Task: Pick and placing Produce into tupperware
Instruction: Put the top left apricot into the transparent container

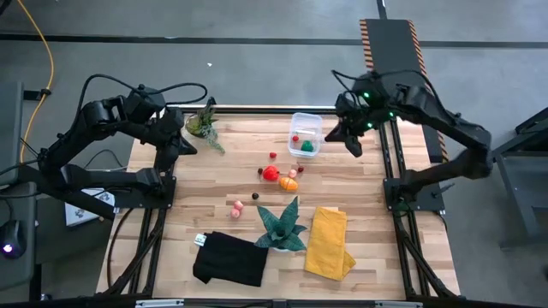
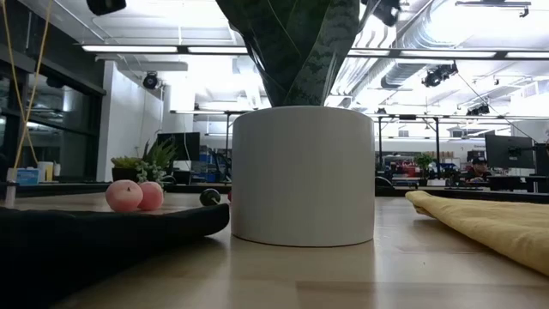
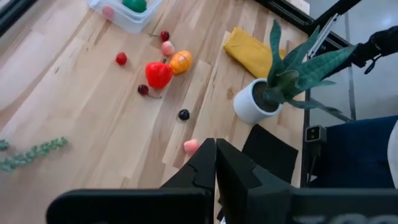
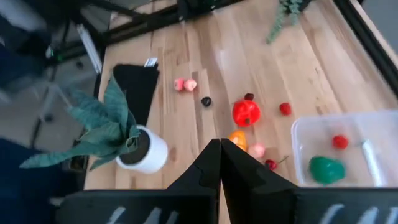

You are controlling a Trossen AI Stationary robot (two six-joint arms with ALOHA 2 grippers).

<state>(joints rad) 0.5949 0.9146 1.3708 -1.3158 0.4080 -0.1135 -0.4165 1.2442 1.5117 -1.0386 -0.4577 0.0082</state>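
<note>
Produce lies mostly loose on the counter (image 1: 214,205): we count a red fruit (image 1: 271,174) and an orange piece (image 1: 288,182) touching near the middle, small dark and red berries around them, and a pink pair (image 1: 237,207) nearer the black cloth (image 1: 229,259). The tupperware (image 1: 306,135) sits at the far side, right of centre, already holding a green piece (image 4: 326,169) and a small red one (image 4: 339,142). Both arms hang raised at the far corners; the left gripper (image 3: 215,163) has its fingers pressed together on nothing, and so does the right gripper (image 4: 220,158), which hovers just beside the tub. We judge most of the sorting still to be done. Our worry is the size of these pieces: a descent with fingers still together would knock a berry rolling instead of taking it. The red and orange pair touch, so a grasp on one may drag the other. The teal plant (image 1: 282,226) in its white pot (image 2: 302,175) stands close to the pink pair, and a reach there could brush its leaves.
</note>
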